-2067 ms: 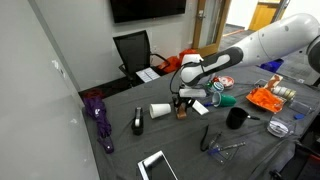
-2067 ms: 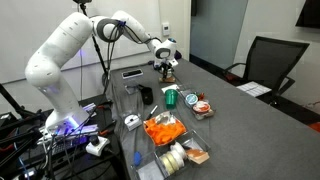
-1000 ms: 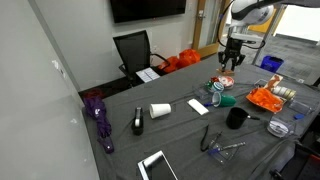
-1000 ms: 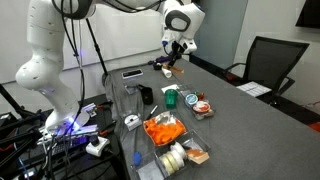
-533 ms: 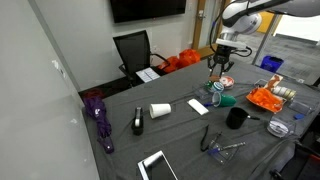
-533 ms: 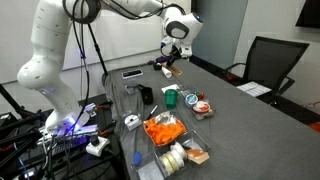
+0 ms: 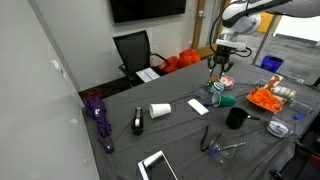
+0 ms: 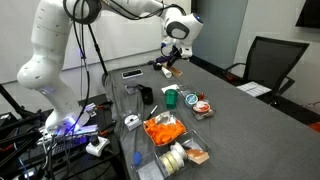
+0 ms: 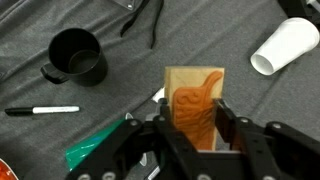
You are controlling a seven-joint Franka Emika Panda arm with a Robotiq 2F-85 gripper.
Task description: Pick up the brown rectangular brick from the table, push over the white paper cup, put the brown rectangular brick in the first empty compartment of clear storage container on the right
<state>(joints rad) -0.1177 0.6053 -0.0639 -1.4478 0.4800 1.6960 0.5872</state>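
Note:
My gripper (image 9: 194,118) is shut on the brown rectangular brick (image 9: 194,103), a tan block with an orange-brown face, held between the two black fingers. In both exterior views the gripper (image 7: 221,66) (image 8: 173,58) hangs high above the table with the brick in it. The white paper cup (image 7: 160,110) lies on its side on the grey table, left of the gripper; in the wrist view it (image 9: 285,46) shows at the upper right. The clear storage container (image 8: 170,135) with orange items sits near the table's near edge, and also shows in an exterior view (image 7: 272,97).
A black mug (image 9: 77,56) (image 7: 236,117), a marker pen (image 9: 40,110), a pale flat card (image 7: 199,106), a green item (image 7: 227,100), a black stapler-like object (image 7: 137,121), a purple umbrella (image 7: 97,116), a tablet (image 7: 156,165) and an office chair (image 7: 133,50).
Over about a second the arm rose from near the cup to high above the table with the brick. In the last half second nothing visibly moved.

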